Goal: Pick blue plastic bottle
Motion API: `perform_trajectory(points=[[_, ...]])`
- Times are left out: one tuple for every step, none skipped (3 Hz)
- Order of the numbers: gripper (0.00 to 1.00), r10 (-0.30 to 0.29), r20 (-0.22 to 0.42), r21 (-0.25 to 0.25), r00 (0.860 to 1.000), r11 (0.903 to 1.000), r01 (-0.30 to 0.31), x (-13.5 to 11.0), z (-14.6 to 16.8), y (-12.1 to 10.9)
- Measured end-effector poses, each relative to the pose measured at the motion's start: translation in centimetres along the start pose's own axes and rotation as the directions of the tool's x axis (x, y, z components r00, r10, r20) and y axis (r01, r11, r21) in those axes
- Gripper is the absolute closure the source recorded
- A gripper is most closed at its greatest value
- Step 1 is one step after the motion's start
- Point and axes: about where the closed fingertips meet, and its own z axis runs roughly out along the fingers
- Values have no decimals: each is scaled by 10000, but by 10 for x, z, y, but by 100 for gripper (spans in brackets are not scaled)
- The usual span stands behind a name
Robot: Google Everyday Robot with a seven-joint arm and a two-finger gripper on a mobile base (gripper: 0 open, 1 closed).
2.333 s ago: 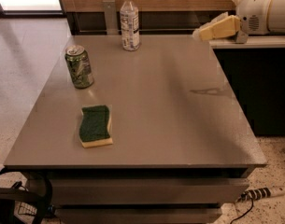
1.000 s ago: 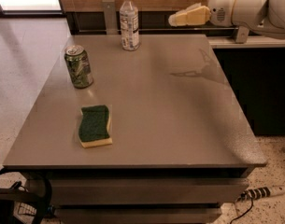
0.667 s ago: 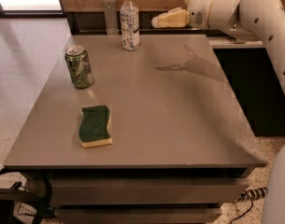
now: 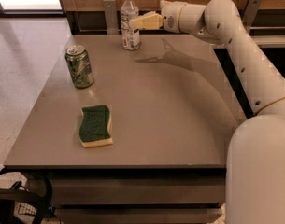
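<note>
The blue plastic bottle [image 4: 129, 21] is a slim clear bottle with a white cap and a white label. It stands upright at the far edge of the grey table [image 4: 170, 120]. My gripper [image 4: 134, 24] reaches in from the right at the height of the bottle's label. Its pale tip is right at the bottle's right side. I cannot tell whether it touches the bottle. The white arm [image 4: 235, 41] stretches from the lower right across the table's right side.
A green soda can [image 4: 79, 66] stands at the table's left. A green and yellow sponge [image 4: 96, 125] lies nearer the front left. A wooden wall and metal brackets [image 4: 110, 16] run behind the table. Cables [image 4: 16, 199] lie on the floor at lower left.
The arm has swept left along the table's far edge, and the gripper has come from the right side up to the bottle. The bottle, can and sponge have not moved.
</note>
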Motion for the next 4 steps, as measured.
perform_trajectory(points=[[0,224,17,-27,9997,9997,-224,12,28,-2],[0,418,85,-48,9991,9991,-418,20,43,-3],[32,418,185,-153,9990,9990,-416,22,56,0],[63,432,169,-203,9989,9989,-428,23,59,3]])
